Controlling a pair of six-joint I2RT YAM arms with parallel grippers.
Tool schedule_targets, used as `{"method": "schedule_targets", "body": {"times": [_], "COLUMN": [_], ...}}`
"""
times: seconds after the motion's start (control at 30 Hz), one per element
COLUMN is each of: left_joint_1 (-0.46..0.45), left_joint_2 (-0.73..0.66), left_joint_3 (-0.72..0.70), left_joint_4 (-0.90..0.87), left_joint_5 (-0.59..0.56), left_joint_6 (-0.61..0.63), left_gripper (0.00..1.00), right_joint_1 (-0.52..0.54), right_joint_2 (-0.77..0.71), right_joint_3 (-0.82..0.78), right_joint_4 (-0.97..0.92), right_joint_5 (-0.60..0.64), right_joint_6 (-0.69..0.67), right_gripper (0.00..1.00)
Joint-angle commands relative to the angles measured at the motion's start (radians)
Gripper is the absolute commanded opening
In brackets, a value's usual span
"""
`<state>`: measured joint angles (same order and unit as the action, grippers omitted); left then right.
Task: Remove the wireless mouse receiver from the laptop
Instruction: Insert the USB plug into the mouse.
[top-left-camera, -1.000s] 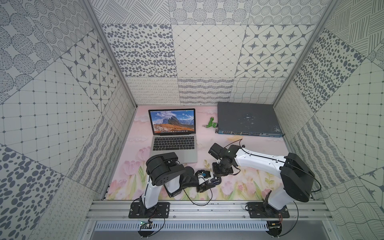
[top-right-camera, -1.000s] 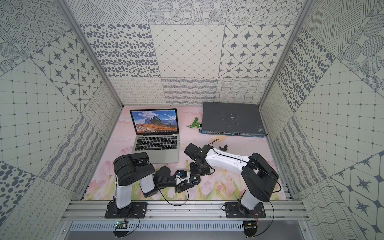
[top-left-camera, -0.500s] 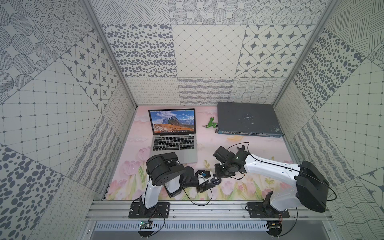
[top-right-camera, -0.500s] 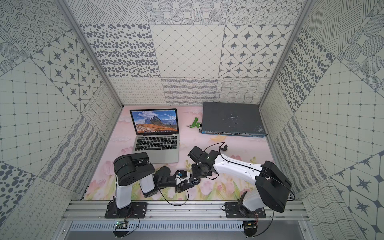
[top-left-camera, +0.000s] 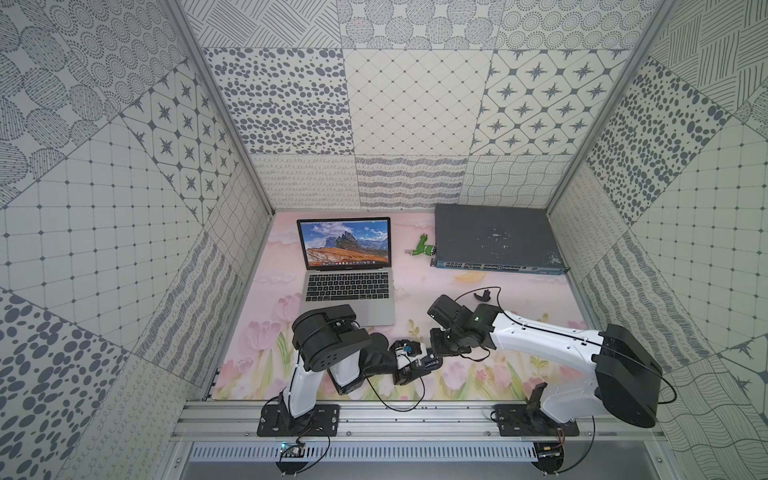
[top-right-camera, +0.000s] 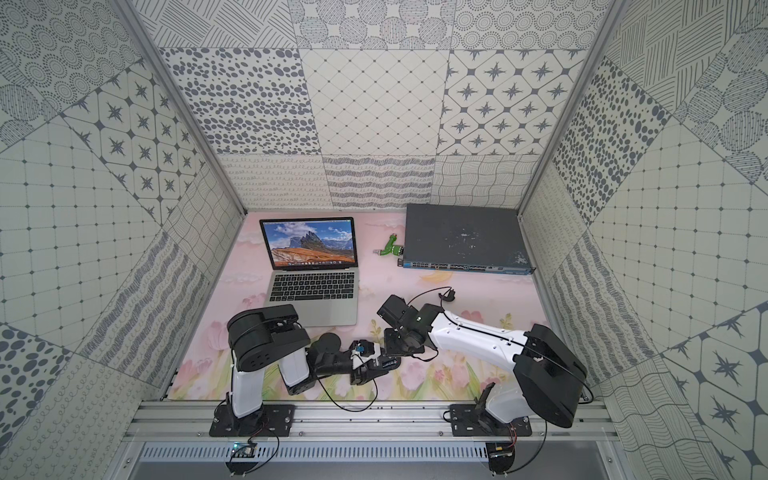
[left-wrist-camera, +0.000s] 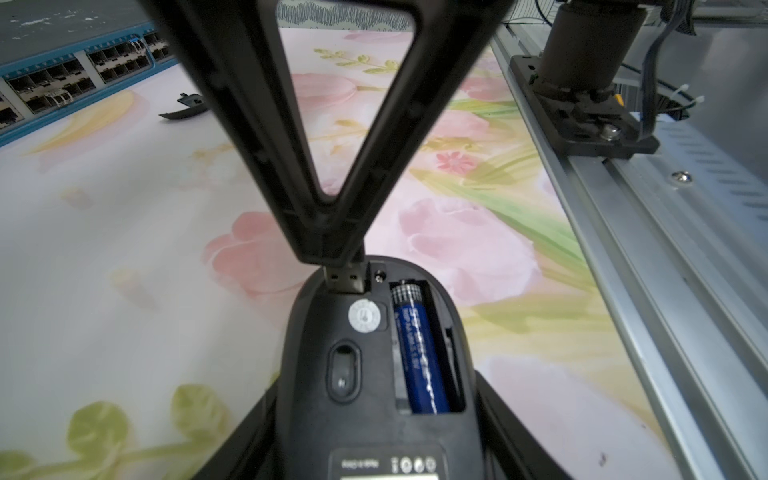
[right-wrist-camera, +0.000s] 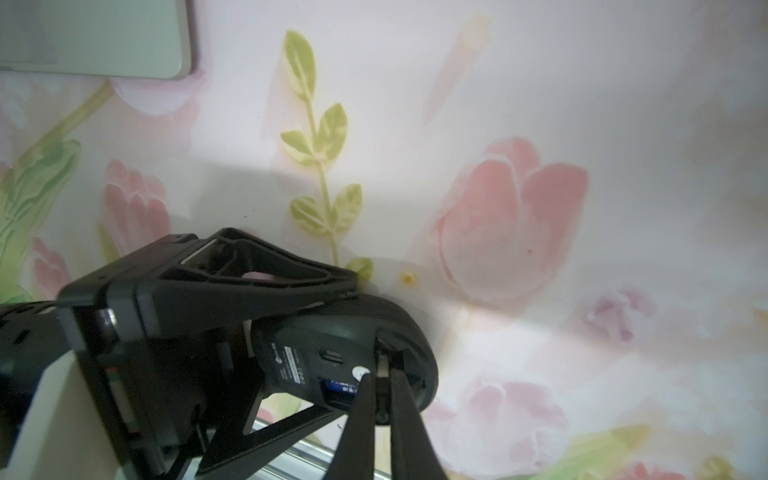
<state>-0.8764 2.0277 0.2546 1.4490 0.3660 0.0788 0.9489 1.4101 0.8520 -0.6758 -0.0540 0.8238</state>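
The laptop (top-left-camera: 349, 286) stands open on the mat at the back left, apart from both arms. My left gripper (top-left-camera: 415, 361) holds a black mouse (left-wrist-camera: 365, 374) by its sides, underside up, with a blue battery (left-wrist-camera: 417, 353) showing in its open bay. My right gripper (right-wrist-camera: 380, 376) is shut on the wireless mouse receiver (left-wrist-camera: 345, 280). The receiver's metal plug sticks out of the fingertips (left-wrist-camera: 328, 249) and sits at the slot recess beside the battery. Whether it is seated in the slot I cannot tell.
A dark grey network switch (top-left-camera: 494, 237) lies at the back right with a green stick (top-left-camera: 423, 248) beside it. A small black battery cover (top-left-camera: 482, 296) lies on the mat behind the right arm. The metal rail (left-wrist-camera: 623, 232) runs along the front edge.
The right arm has swung but kept its shut gripper at the mouse's underside. The left arm has held the mouse still.
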Motion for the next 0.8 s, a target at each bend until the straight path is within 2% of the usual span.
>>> {"method": "schedule_targets", "body": {"times": [0.0, 0.77], "left_joint_1": [0.006, 0.006], "left_joint_2": [0.014, 0.014], "left_joint_3": [-0.001, -0.002], "left_joint_4": [-0.118, -0.119], "left_joint_5": [-0.01, -0.012], "left_joint_6": [-0.016, -0.016], "left_gripper": [0.53, 0.54], "right_joint_1": [0.005, 0.007], "right_joint_2": [-0.038, 0.004], "right_joint_3": [-0.02, -0.039], "right_joint_4": [0.024, 0.052], "right_joint_5": [0.031, -0.002], "right_joint_6": [0.016, 0.021], "right_gripper": [0.0, 0.0]}}
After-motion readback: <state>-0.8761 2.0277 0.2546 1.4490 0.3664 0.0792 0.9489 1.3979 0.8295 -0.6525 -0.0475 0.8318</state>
